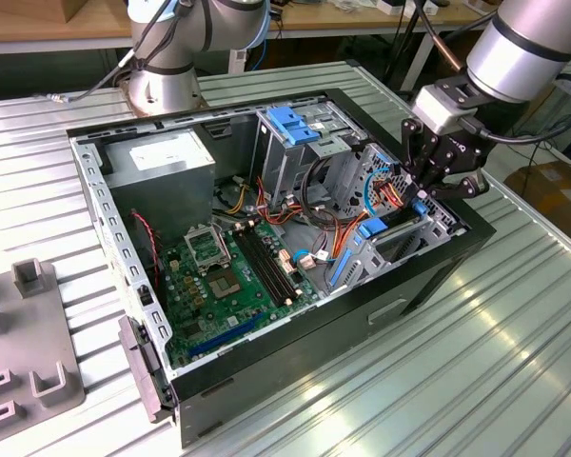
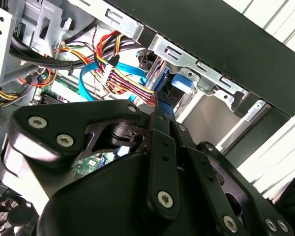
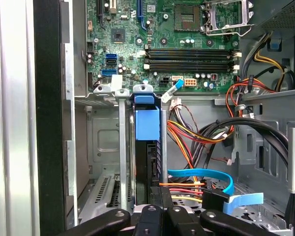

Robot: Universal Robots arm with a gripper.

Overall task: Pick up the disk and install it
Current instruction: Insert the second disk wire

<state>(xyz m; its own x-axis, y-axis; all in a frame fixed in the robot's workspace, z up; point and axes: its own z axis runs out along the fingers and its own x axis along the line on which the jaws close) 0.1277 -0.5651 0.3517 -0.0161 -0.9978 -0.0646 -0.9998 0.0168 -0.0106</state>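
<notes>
My gripper [image 1: 428, 190] is pinched narrow on the blue-framed edge of the disk [image 3: 148, 147], which stands on edge in the drive cage [image 3: 122, 162] at the computer case's [image 1: 428, 276] front corner. Beside it run coloured cables [image 3: 187, 135], with the motherboard [image 3: 167, 44] beyond.

— Where does your exterior view sit?
— High and well back, looking down at an angle on the open computer case [image 1: 266, 238] and the ribbed tabletop [image 1: 362, 400]; your arm enters at two o'clock.
— And your first wrist view?
— Close in, facing straight down past the pincer [image 3: 160, 216] onto the drive cage [image 3: 137, 147] and motherboard [image 3: 177, 44].
— The second?
— Closer still, tilted across the pincer linkage [image 2: 157, 162]. All three share the drive cage and its cables [image 2: 123, 81].
</notes>
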